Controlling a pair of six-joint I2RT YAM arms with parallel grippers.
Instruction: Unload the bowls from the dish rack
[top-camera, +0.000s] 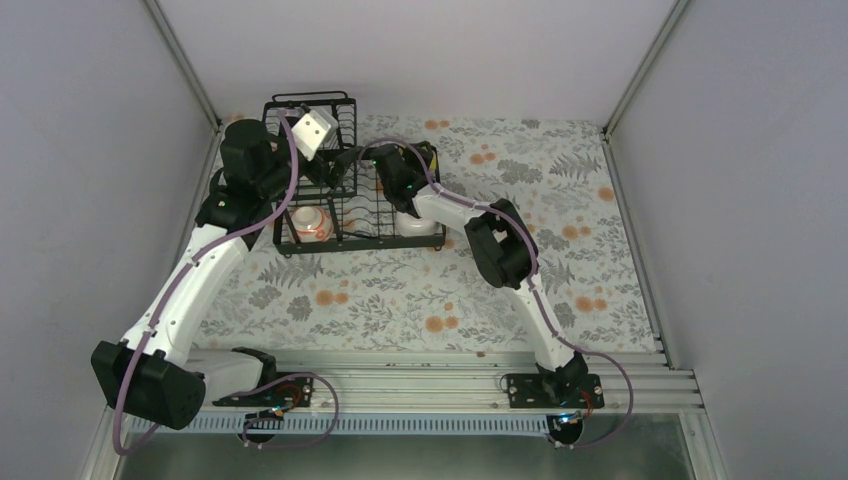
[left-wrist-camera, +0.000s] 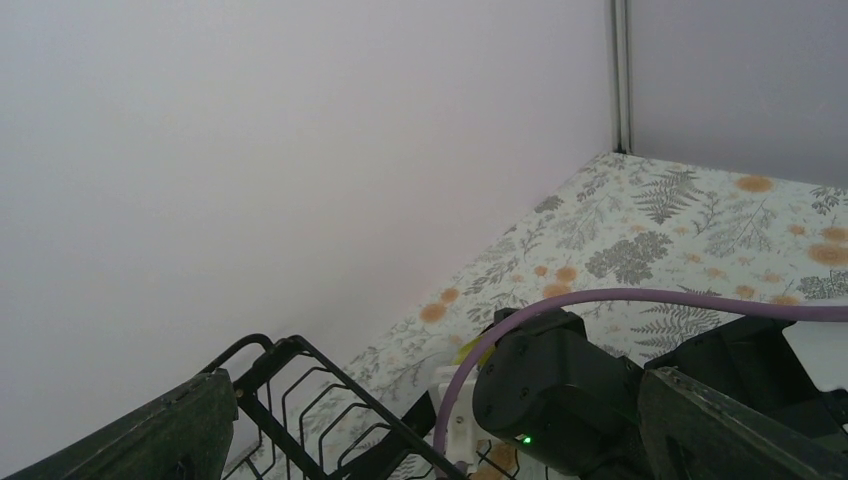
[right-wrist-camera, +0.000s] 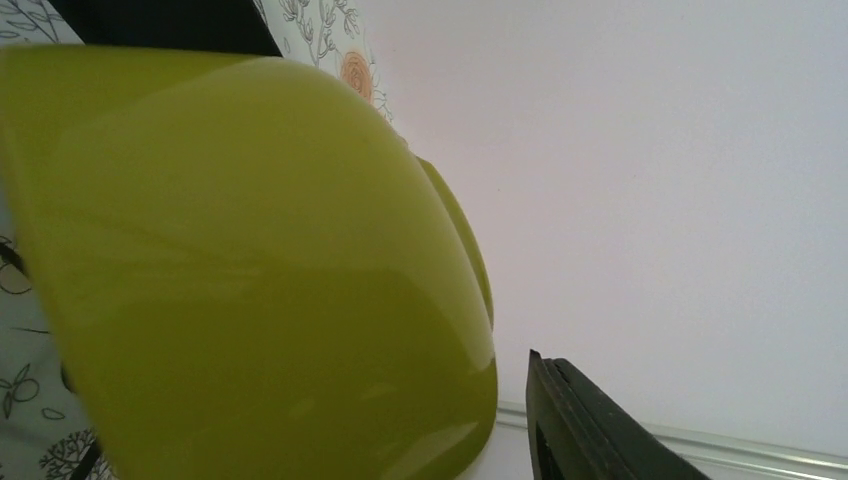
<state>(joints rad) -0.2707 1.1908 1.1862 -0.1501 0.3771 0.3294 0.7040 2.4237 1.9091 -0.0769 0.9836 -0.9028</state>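
Top external: white-and-black left arm (top-camera: 200, 275) reaches to 11 o'clock of the floral-print table (top-camera: 400, 300), wrist over the black wire rectangular dish rack (top-camera: 350, 238). Probably staged there to take the next bowl, or to steady the rack.

Left wrist view: left gripper (left-wrist-camera: 437, 385) gapes wide, one dark finger at each lower corner. Nothing is held or touched. Rack wires and the right arm's wrist sit between and below the fingers.

Small round white ceramic bowl with red-orange pattern (top-camera: 312, 222) is in the rack at its 7 o'clock corner, not yet unloaded. A white rounded shape (top-camera: 420, 230) at the rack's 4 o'clock end is likely the plain white bowl, but it is partly hidden under the right arm.

Right arm comes in from 5 o'clock. Right gripper (top-camera: 392, 175) is over the rack's right half, close to the left one, probably closing on a bowl.

Right wrist view: glossy yellow-green ceramic bowl (right-wrist-camera: 250, 280) fills the left of the frame, right up against the camera. One dark finger (right-wrist-camera: 590, 430) shows at 5 o'clock, just beside the bowl's edge; the other is hidden. The jaws are about half open and still closing, but I cannot tell whether the pads clamp it. The bowl is at the right gripper, over the rack area, and barely visible from above.
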